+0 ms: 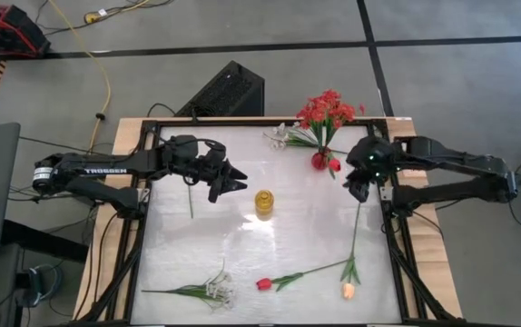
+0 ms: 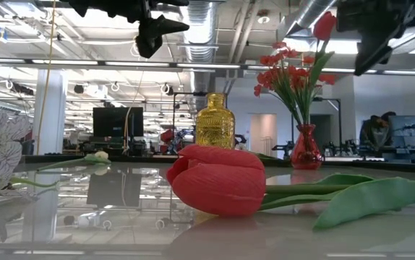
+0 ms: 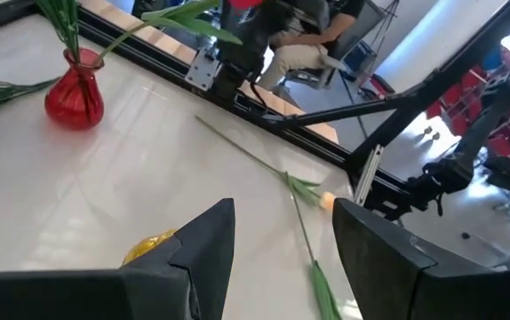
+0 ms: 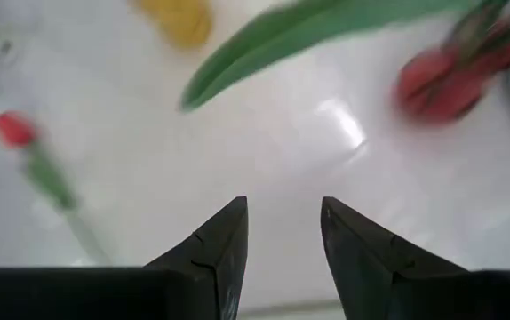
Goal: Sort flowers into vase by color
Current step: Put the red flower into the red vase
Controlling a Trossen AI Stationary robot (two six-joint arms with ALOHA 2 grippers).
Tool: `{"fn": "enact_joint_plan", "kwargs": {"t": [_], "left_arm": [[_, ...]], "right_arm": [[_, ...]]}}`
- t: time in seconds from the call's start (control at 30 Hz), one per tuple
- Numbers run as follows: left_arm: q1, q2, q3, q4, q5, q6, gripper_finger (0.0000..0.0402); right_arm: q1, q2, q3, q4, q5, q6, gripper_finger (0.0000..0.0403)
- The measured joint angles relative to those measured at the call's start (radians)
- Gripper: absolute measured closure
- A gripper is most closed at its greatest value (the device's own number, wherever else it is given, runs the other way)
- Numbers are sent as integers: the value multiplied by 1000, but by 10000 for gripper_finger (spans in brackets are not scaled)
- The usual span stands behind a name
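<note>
Hovering beside the red vase (image 1: 319,161), the right tool (image 1: 358,188) gapes empty; left tool (image 1: 227,180) too. Loose flowers (image 1: 289,278) lie near; a low pass could topple the vase.

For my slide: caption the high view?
Red vase half filled, yellow vase empty, five stems left on the table.

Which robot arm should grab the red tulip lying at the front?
Probably the right. Its gripper hangs open next to the red vase where red flowers go. The red tulip lies about midway between the arms, and the left gripper hovers by the yellow vase.
</note>
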Motion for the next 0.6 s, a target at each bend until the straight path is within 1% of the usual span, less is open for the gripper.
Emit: {"fn": "enact_joint_plan", "kwargs": {"t": [0.2,0.37,0.5,0.6], "left_arm": [[-1,0,0,0,1,27,223],[-8,0,0,-1,1,49,223],[-24,0,0,-15,2,69,223],[-36,0,0,-32,0,71,223]], "right_arm": [[108,87,50,-117,-117,124,232],[236,124,68,-103,-244,220,234],[353,129,90,-61,-257,326,245],[445,129,95,57,-217,412,258]]}}
